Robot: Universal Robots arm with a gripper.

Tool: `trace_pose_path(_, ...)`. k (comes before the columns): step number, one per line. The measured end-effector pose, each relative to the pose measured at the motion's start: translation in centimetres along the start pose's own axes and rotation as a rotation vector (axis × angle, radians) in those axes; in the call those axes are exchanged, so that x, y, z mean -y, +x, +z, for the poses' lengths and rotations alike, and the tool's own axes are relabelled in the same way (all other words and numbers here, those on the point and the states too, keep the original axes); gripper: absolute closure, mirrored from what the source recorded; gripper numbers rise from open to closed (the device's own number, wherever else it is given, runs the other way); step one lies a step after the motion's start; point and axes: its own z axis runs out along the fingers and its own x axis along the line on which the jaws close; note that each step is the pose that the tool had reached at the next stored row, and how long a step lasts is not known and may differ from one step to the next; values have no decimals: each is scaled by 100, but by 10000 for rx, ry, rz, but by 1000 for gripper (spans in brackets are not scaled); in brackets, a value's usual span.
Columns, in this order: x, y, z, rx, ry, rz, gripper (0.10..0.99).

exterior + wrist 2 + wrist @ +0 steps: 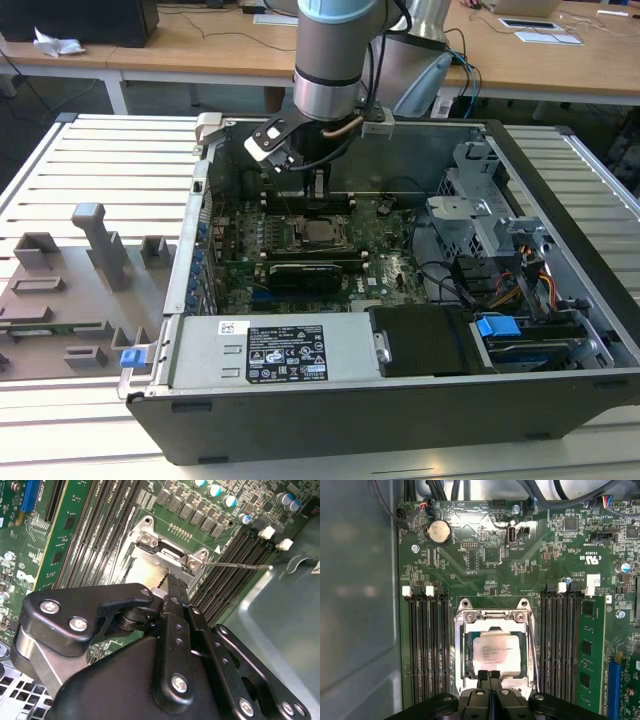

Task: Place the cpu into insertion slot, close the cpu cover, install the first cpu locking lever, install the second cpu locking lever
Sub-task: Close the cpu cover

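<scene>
Nearest lens, first wrist view: pincer (pixel 489 674) tips pressed together, nothing between, at edge of cpu cover (pixel 495 622) lying flat round cpu (pixel 496 652) in socket. Second wrist view adds wire lever (pixel 240 565) sticking out sideways; exterior view, PC case (pixel 400 405).

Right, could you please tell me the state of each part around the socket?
cpu: seated in the socket.
cpu cover: down over the cpu.
locking lever: sticking out, apparently unlatched.
gripper: shut, tips at the cover's edge.
computer case: side open.
</scene>
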Motion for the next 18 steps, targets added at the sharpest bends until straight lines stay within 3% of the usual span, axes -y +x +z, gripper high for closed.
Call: trace_pose_path(18,38,-2,167,0,0,0,980)
